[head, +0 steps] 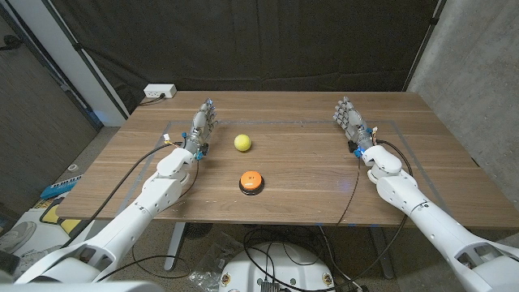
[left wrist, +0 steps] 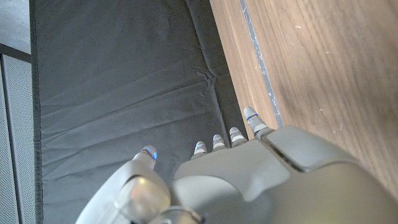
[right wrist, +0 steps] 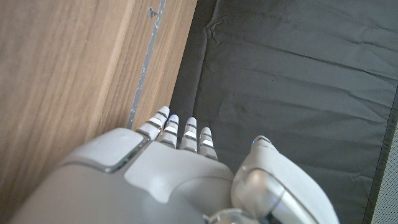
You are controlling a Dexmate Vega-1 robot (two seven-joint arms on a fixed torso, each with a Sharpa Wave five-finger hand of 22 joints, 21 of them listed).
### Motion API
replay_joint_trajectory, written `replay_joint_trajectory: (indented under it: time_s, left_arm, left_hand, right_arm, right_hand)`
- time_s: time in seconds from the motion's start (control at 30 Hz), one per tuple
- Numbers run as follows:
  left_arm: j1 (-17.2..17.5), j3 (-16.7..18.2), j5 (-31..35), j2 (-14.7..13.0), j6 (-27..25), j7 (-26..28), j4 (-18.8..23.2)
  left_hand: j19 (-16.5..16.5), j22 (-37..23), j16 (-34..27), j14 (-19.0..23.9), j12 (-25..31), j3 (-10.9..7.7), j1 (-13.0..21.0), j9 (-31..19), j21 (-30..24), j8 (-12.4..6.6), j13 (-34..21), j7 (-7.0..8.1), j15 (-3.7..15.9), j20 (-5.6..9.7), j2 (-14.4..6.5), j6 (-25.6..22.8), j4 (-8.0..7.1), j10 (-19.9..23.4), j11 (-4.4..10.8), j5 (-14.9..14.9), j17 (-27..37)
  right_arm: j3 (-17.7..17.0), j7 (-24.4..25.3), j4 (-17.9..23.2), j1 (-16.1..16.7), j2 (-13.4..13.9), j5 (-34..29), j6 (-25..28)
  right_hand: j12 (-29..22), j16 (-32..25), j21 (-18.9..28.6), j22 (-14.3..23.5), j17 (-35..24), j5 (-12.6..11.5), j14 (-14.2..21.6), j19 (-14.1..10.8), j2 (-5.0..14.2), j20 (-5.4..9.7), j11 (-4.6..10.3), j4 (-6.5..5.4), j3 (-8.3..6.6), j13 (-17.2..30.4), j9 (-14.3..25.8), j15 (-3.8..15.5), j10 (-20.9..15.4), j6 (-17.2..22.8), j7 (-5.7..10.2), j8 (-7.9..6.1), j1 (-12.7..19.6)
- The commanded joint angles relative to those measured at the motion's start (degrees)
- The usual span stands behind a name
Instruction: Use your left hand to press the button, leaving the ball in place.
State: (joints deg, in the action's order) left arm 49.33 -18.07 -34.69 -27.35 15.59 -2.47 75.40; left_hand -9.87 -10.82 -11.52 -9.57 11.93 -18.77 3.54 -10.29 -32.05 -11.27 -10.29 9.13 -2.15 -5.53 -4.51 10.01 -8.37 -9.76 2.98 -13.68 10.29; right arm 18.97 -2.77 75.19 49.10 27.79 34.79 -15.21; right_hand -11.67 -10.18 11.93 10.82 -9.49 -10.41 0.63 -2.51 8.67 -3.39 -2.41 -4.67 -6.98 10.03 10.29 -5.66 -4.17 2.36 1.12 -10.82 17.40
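- Wooden table (head: 308, 174) under a black curtain (head: 268, 40); on my left a white power strip (head: 160, 92) sits at the far corner, and a thin taped outline runs round the tabletop.
- My left hand (head: 202, 126) stands at the left side with fingers apart and straight, holding nothing; the left wrist view shows its fingertips (left wrist: 250, 114) reaching toward the table's far edge.
- Just beside it to the right lies the yellow ball (head: 242, 143), with the orange button (head: 251, 180) nearer me and a little right of the ball.
- My worry: swinging the left hand across to the button could clip the ball and roll it, since it lies close to that path. I'd judge coming in from the near side safer.
- A glancing press could also skid the button across the smooth wood.
- My right hand (head: 350, 120) waits well apart on the right, fingers straight and empty.
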Motion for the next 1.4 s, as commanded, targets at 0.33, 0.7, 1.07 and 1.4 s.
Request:
replay_joint_trajectory:
  time_s: [0.33,0.7,1.07,1.4]
  left_arm:
    - [4.52,11.04,17.23,7.98,-3.33,-5.76,4.55]
    - [8.61,13.13,31.35,7.85,0.45,-3.05,10.52]
    - [11.21,14.56,43.51,6.07,4.68,-2.65,14.98]
    - [12.56,15.52,51.37,4.59,8.20,-3.07,17.26]
  left_hand:
    - [-2.73,-0.09,-0.39,-2.33,0.80,-0.52,0.51,-0.21,-0.35,-0.61,-0.32,0.24,-0.08,-0.41,-0.37,2.82,0.24,-2.55,-0.55,-0.24,0.31]
    - [-2.13,-0.08,-0.39,-1.56,1.02,-0.69,1.11,-0.17,-0.37,-0.83,-0.32,0.83,0.12,-0.51,-0.42,1.45,0.59,-1.40,-0.09,-0.32,0.28]
    - [-1.44,-0.04,-0.30,-0.88,1.20,-1.10,2.10,-0.13,-0.37,-1.12,-0.30,1.25,0.85,-0.35,-0.61,-0.37,1.13,-0.11,0.60,-0.47,0.22]
    - [-0.49,0.00,-0.32,-0.06,1.25,-1.40,2.89,-0.11,-0.52,-1.27,-0.28,1.55,1.12,-0.24,-0.67,-1.67,1.57,0.74,0.81,-0.59,0.17]
  right_arm:
    - [-11.27,-5.40,3.12,4.12,-8.86,-9.61,4.69]
    - [-13.22,-6.38,5.09,5.79,-11.12,-12.09,5.21]
    - [-14.03,-5.35,8.40,8.14,-12.27,-13.65,5.07]
    - [-14.06,-3.52,11.54,10.53,-12.82,-14.56,5.12]
  right_hand:
    - [-0.22,-0.26,0.29,0.19,-0.25,-0.33,0.12,0.06,-0.08,-0.71,0.14,0.34,-0.57,0.26,0.13,-0.48,-0.52,0.48,0.13,-0.20,0.89]
    - [-0.20,-0.22,0.30,0.20,-0.25,-0.28,0.18,0.01,-0.12,-0.68,0.20,0.48,-0.72,0.27,0.14,-0.41,-0.55,0.49,0.07,-0.16,0.99]
    - [-0.19,-0.18,0.30,0.21,-0.26,-0.24,0.22,0.02,-0.14,-0.67,0.17,0.59,-0.86,0.27,0.14,-0.46,-0.63,0.56,0.14,-0.15,1.06]
    - [-0.23,-0.18,0.30,0.21,-0.28,-0.20,0.31,0.00,-0.20,-0.73,0.04,0.66,-0.95,0.27,0.15,-0.41,-0.80,0.60,0.11,-0.13,1.07]
